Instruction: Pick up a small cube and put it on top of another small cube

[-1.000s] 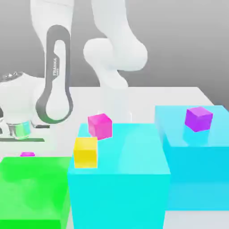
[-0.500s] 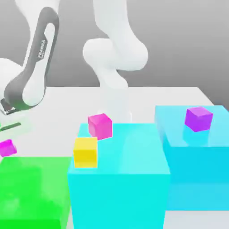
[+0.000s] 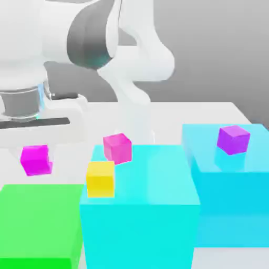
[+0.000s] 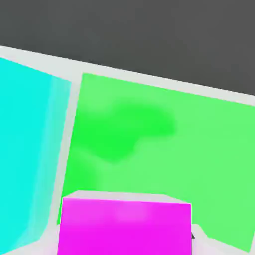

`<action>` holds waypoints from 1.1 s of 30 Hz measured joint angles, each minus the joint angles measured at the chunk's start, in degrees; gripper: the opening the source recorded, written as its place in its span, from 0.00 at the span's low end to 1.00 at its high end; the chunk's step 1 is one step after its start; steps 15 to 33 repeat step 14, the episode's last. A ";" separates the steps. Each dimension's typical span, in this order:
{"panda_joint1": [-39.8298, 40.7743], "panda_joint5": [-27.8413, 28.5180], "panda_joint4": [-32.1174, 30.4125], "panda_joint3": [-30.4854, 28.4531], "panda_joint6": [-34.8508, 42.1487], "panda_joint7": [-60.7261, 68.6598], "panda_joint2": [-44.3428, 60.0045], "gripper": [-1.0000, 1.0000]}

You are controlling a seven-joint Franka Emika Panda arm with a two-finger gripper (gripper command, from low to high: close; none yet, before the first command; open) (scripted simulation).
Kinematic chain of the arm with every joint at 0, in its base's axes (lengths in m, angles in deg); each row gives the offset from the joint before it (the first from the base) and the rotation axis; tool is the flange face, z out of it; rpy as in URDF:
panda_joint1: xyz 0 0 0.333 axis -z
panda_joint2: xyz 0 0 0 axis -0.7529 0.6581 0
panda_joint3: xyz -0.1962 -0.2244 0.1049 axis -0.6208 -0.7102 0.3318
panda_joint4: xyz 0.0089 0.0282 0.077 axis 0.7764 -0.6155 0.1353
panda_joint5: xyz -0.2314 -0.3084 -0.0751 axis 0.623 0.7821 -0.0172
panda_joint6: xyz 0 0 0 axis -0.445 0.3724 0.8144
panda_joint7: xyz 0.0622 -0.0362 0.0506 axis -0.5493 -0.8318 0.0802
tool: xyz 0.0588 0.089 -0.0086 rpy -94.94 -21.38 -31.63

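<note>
Hanging in the air above the large green block (image 3: 39,223), the small plain magenta cube (image 3: 35,159) is clamped between the fingers of the two-finger gripper (image 3: 34,152). Nearby, the small yellow cube (image 3: 100,178) rests on the large cyan block (image 3: 142,210), beside a hot-pink small cube (image 3: 117,147).

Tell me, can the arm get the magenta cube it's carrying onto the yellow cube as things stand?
Probably yes: the gripper holds the magenta cube in the air above the green block, and the yellow cube has nothing on top.
</note>
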State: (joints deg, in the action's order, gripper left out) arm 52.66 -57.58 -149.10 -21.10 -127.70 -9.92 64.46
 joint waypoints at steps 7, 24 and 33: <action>-3.21 -2.93 0.93 5.98 3.40 -15.80 -5.64 0.00; -3.27 -3.90 -3.87 6.20 -4.44 -16.56 -2.39 1.00; -3.27 -3.90 -3.87 6.20 -4.44 -16.56 -2.39 1.00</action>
